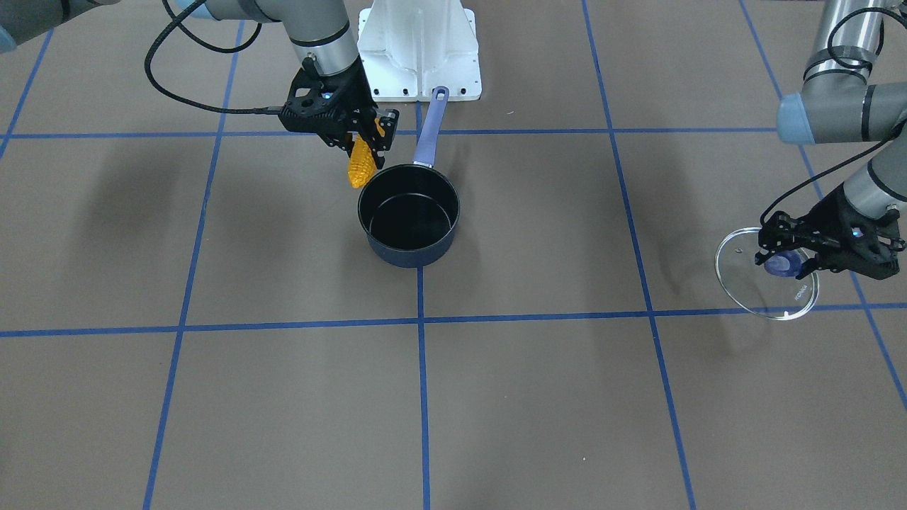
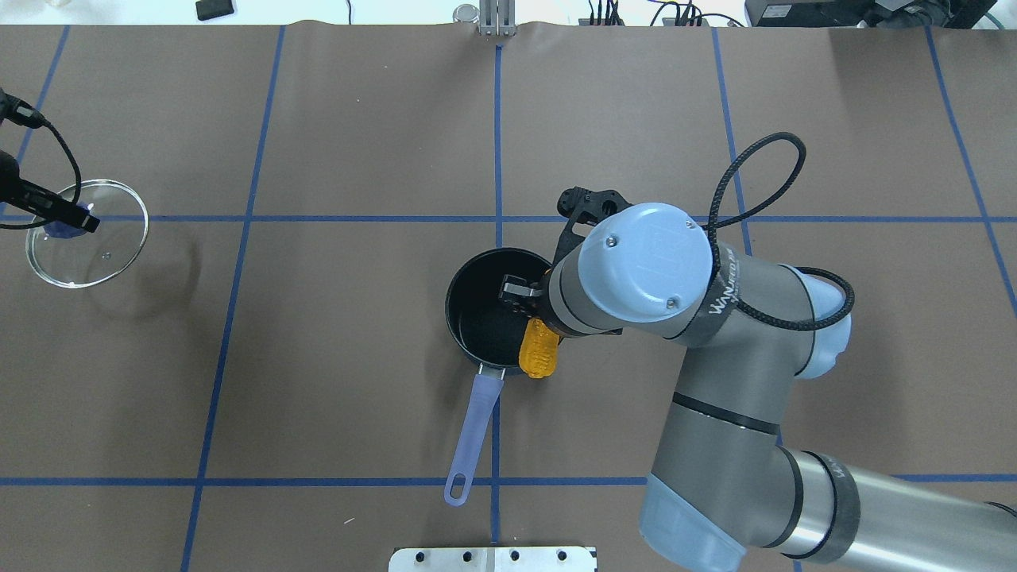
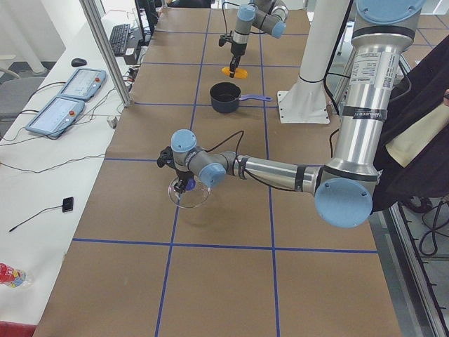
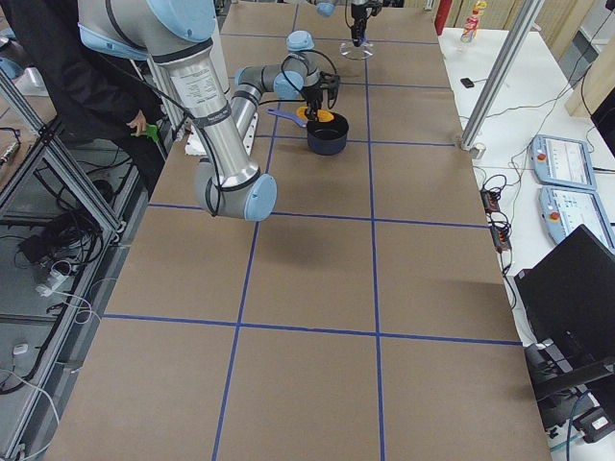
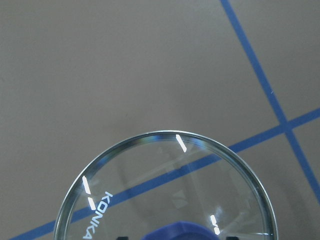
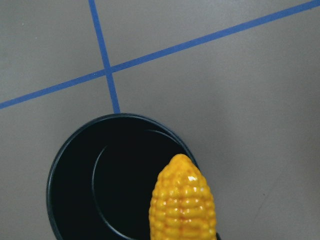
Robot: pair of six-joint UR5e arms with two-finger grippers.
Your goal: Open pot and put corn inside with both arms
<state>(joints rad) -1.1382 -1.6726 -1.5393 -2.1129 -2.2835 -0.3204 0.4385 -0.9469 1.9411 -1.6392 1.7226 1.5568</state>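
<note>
The open navy pot stands mid-table, its lavender handle pointing toward the robot's base. My right gripper is shut on the orange-yellow corn, held tip-down just over the pot's rim on my right side. In the overhead view the corn overlaps the rim of the pot. The right wrist view shows the corn's tip at the edge of the pot. My left gripper is shut on the purple knob of the glass lid, far to my left, off the pot.
The white robot base stands just behind the pot's handle. Blue tape lines cross the brown table. The lid casts a shadow beside it. A person stands near the robot in the side views.
</note>
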